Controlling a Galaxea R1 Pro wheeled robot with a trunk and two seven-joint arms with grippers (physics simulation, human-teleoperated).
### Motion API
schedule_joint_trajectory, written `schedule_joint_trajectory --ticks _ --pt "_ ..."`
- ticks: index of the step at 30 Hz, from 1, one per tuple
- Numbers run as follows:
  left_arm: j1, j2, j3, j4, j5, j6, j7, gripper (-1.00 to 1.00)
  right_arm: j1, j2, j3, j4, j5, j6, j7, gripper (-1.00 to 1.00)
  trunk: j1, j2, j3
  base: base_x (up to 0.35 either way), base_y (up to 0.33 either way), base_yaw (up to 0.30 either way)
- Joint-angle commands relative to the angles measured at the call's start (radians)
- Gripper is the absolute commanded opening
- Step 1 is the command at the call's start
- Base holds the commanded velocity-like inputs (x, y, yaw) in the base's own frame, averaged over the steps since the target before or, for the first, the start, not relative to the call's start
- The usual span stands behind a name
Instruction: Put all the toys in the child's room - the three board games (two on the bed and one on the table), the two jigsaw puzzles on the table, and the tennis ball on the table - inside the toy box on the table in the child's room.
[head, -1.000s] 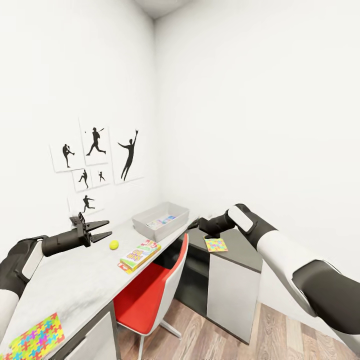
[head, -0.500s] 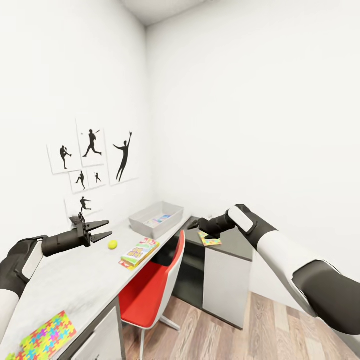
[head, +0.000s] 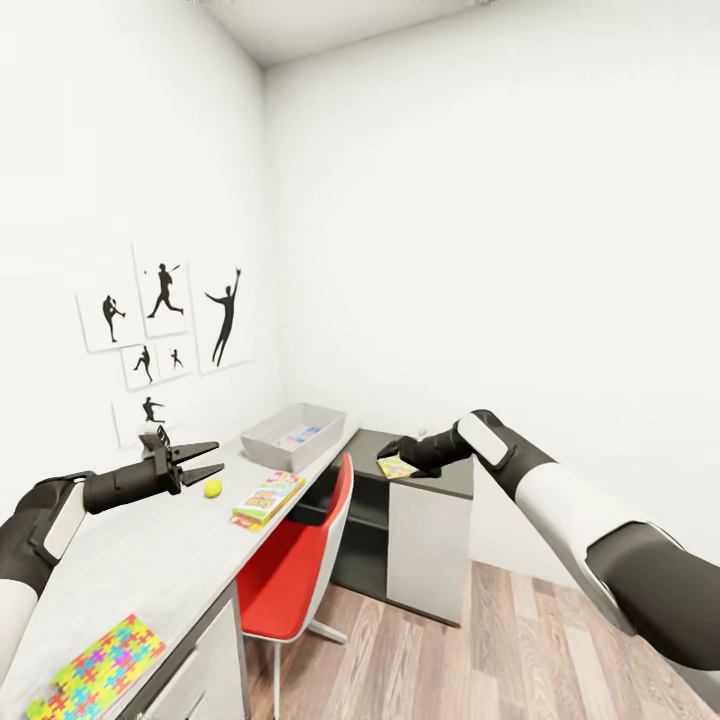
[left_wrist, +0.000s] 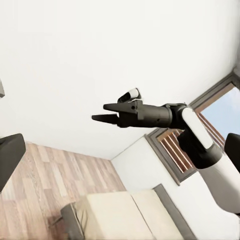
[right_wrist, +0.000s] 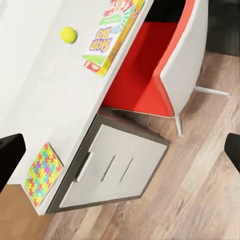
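A: Head view logged. The left gripper (head: 205, 459) hung over the desk (head: 130, 555) with its jaws spread wide and nothing between them. The tennis ball (head: 213, 488) lay on the desk top just beyond the fingertips, not touching them.

B: And the SKIP BO board game (head: 266, 497)?

A: Flat at the desk's front edge, above the red chair (head: 300, 560), not overhanging it (the right wrist view showed the same). The toy box (head: 292, 436) stood at the far end of the desk, near the room corner, with light blue printed items inside; I could not identify them further.

B: Puzzles?

A: One jigsaw puzzle (head: 95, 670) lay at the near front corner of the desk. A second multicoloured square (head: 398, 466) sat on the lower dark desk (head: 425, 520) at its near edge, partly behind the right gripper (head: 395, 455).

B: Was the right gripper holding it?

A: No. The left wrist view showed the right gripper (left_wrist: 104, 113) with its fingers parted and nothing between them. In the head view it was in front of the square; contact could not be judged.
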Motion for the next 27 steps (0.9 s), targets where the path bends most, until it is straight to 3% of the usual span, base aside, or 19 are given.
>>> schedule_joint_trajectory --ticks 1,7,13,18,25,27 --pt "0.0 0.003 0.0 0.0 0.002 0.008 -0.001 1.0 0.001 -0.007 0.006 0.001 0.002 -0.012 0.006 1.0 0.0 -0.001 0.0 -0.254 0.206 -0.245" --pt "0.0 0.016 0.0 0.001 0.001 0.005 -0.001 1.0 0.002 -0.028 0.006 0.004 0.0 -0.064 0.008 1.0 0.0 -0.001 0.006 -0.255 0.205 -0.245" --pt "0.0 0.031 0.0 0.002 0.0 0.002 0.001 1.0 0.015 -0.032 0.006 0.005 0.002 -0.096 0.014 1.0 0.0 -0.001 0.011 -0.255 0.204 -0.245" --pt "0.001 0.037 0.0 0.007 -0.002 -0.001 0.005 1.0 0.065 -0.033 0.007 0.002 0.005 -0.115 0.015 1.0 0.0 -0.001 0.015 -0.255 0.203 -0.233" --pt "0.007 0.07 0.0 0.012 -0.005 -0.007 0.015 1.0 0.141 -0.032 0.014 -0.007 0.013 -0.161 0.005 1.0 0.0 -0.001 0.017 -0.127 0.094 -0.059" --pt "0.01 0.086 0.0 0.014 -0.005 -0.03 0.016 1.0 0.188 -0.032 0.016 -0.007 0.013 -0.207 0.005 1.0 0.0 -0.001 0.017 -0.023 0.016 -0.01"
